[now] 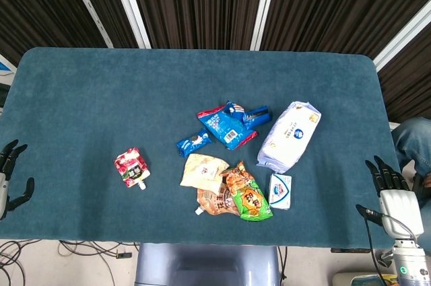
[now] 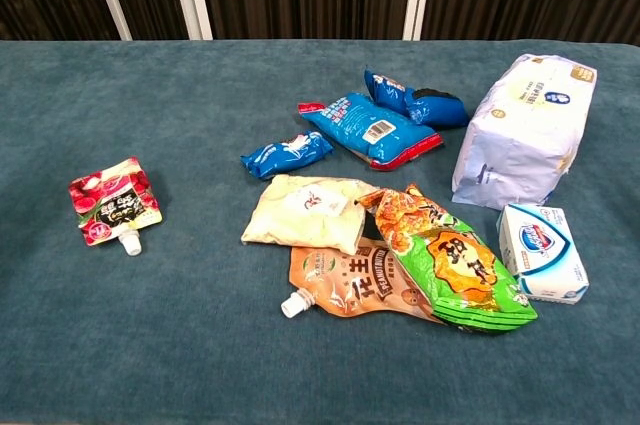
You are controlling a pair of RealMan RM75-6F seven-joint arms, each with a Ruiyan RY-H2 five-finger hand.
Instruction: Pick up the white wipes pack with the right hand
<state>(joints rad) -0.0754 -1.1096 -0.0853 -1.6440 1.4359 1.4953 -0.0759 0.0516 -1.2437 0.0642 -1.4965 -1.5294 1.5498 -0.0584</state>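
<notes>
The white wipes pack (image 1: 290, 135) lies flat on the teal table, right of centre; the chest view shows the same wipes pack (image 2: 527, 128) at the far right. My right hand (image 1: 392, 194) hangs off the table's right front corner, well to the right of the pack and nearer me, fingers spread and holding nothing. At the left edge of the head view my left hand (image 1: 9, 177) also stays off the table, fingers apart and empty. Neither hand appears in the chest view.
A small white-and-blue box (image 1: 280, 190) sits just in front of the wipes pack. Blue snack packets (image 1: 229, 123), a cream pouch (image 1: 203, 169), an orange-green bag (image 1: 246, 196) and a brown spout pouch (image 2: 345, 283) cluster at centre. A red spout pouch (image 1: 131, 167) lies to the left.
</notes>
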